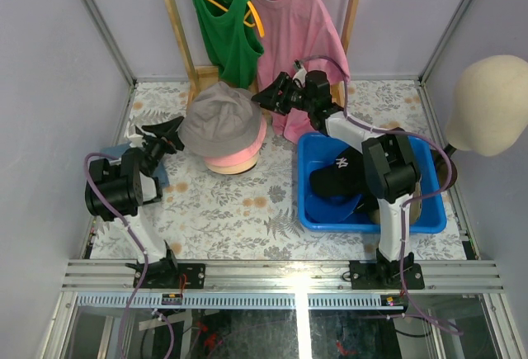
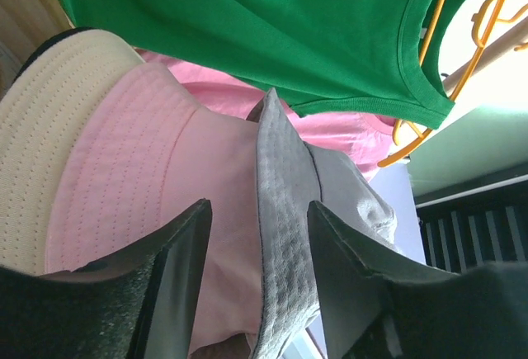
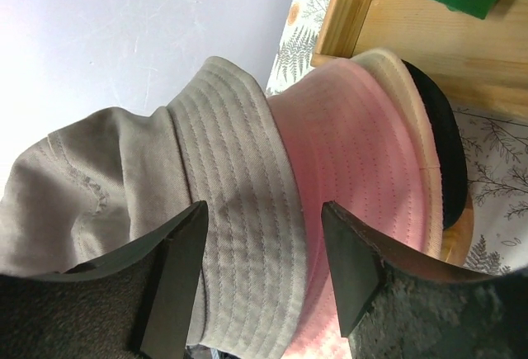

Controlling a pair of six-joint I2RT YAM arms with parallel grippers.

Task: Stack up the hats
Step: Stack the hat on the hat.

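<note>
Resting on the pink hat (image 1: 241,159) mid-way along the table (image 1: 247,210), the grey-taupe bucket hat (image 1: 221,120) tops the stack. The left gripper (image 1: 174,134) stands part-open astride its brim (one finger perhaps touching, not pinching). The right gripper (image 1: 265,101), jaws apart, holds nothing.

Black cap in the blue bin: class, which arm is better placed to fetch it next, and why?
Right. The black cap lies in the blue bin beside the right arm's base; the left gripper sits across the hat stack, farther away.
</note>
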